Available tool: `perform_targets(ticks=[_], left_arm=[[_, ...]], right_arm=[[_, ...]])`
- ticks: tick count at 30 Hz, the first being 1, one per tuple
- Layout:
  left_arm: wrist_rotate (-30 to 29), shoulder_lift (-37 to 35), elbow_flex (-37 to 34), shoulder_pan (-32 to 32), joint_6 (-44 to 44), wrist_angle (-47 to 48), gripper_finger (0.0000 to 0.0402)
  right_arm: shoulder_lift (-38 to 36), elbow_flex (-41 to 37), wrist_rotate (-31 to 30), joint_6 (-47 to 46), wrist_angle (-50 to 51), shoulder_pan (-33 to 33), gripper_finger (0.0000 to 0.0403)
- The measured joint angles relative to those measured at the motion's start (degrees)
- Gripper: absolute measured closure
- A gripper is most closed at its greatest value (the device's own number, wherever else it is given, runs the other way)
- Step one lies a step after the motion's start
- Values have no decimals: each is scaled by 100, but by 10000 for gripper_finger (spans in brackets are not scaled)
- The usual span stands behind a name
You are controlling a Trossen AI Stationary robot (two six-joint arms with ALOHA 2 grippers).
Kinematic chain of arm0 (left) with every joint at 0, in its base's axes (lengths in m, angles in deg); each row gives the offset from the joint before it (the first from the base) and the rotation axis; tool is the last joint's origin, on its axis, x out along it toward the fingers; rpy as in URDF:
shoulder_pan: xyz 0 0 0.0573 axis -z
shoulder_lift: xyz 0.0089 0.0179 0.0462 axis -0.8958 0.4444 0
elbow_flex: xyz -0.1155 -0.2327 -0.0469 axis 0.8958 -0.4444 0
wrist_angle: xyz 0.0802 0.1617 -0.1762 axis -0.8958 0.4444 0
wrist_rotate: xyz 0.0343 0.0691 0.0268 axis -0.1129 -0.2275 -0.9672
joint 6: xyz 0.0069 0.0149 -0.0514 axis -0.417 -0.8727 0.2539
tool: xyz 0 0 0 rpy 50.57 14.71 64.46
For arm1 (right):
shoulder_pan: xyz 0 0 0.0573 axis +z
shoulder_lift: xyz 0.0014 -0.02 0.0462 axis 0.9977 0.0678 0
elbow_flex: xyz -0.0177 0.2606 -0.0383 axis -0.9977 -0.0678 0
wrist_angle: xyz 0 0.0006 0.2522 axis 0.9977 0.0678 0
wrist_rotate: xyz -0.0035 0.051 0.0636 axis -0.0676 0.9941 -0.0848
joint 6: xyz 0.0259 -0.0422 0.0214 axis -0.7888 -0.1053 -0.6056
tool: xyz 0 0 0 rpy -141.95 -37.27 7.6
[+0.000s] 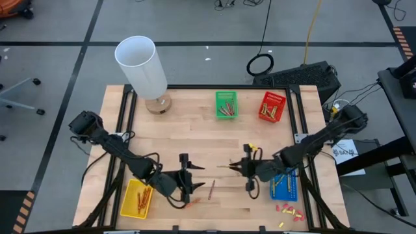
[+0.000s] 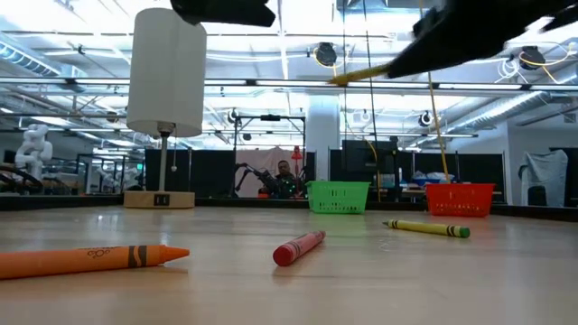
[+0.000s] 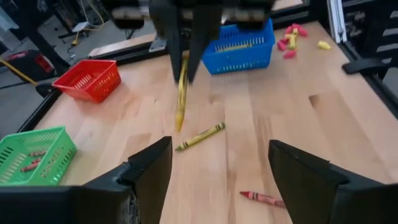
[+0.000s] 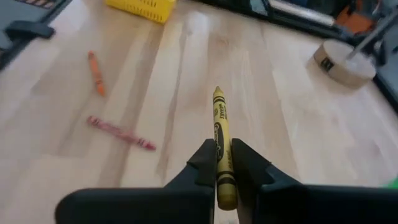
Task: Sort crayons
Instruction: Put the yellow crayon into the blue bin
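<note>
Your right gripper (image 4: 222, 163) is pinched on a yellow crayon (image 4: 219, 134), holding it near its blunt end so most of the stick juts out past the fingers, above the middle of the table (image 1: 195, 123). The grip looks centred and the crayon runs straight with the fingers, so you have no need to re-seat it. Carry it level, since a stick held by its tail can swing or slip if you turn the wrist hard.

Your left gripper (image 3: 217, 180) stands spread wide with nothing in it, facing the right one from close by, so mind the gap between the two arms as you move off.

Judging by the yellow crayons in it, the blue basket at the right arm's side seems the likely home, which calls for no handover. Loose on the wood remain a second yellow crayon (image 3: 200, 136), a red crayon (image 4: 121, 132) and an orange crayon (image 4: 95, 73).
</note>
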Motion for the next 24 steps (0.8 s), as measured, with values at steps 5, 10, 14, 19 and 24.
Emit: perform_targets(ticks=[5,10,14,19,24], left_arm=[[-60,9,0,64,7,138,137],[-75,11,0,47,13,206,137],[-83,11,0,44,15,209,137],[-82,11,0,44,15,205,137],[-82,11,-2,33,17,204,137]], right_arm=[[-761,120,15,-864,1335,374,395],[-1036,878,16,-1956,3401,798,395],[-892,1674,42,-2928,5066,1100,394],[-557,2566,949,-4159,6864,1410,394],[-394,2903,2417,-5066,7724,1612,394]])
